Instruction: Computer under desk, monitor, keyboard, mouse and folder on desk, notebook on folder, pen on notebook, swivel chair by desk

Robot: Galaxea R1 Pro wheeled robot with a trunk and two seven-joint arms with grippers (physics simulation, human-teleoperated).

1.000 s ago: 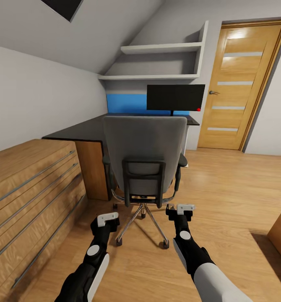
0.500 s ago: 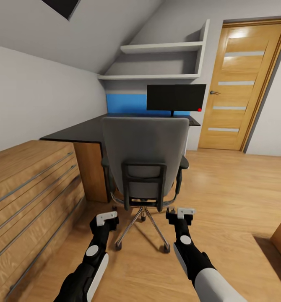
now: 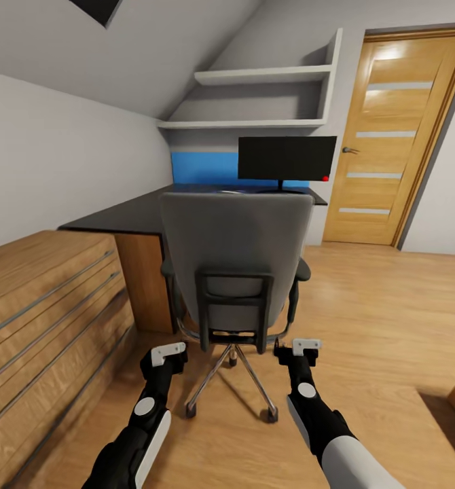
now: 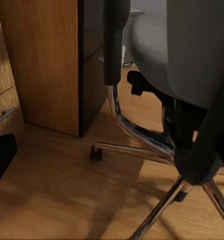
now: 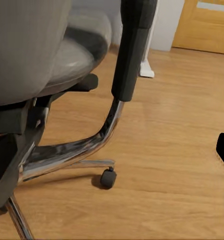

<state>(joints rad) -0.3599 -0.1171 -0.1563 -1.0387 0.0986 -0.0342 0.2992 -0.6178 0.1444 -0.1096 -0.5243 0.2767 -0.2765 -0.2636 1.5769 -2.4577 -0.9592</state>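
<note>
Facing the chair (image 3: pixel 235 261) from behind, both arms low, left gripper (image 3: pixel 165 354) and right gripper (image 3: pixel 299 349) of unreadable jaw state, with the monitor (image 3: pixel 286 158) on the desk (image 3: pixel 136 212) at its far edge; the chair's positioning apparently remains.

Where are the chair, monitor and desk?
chair (image 3: pixel 235 238), head view, middle of the grey backrest.
monitor (image 3: pixel 286 157), head view, centre of the black screen.
desk (image 3: pixel 129 214), head view, bare black top left of the chair.
</note>
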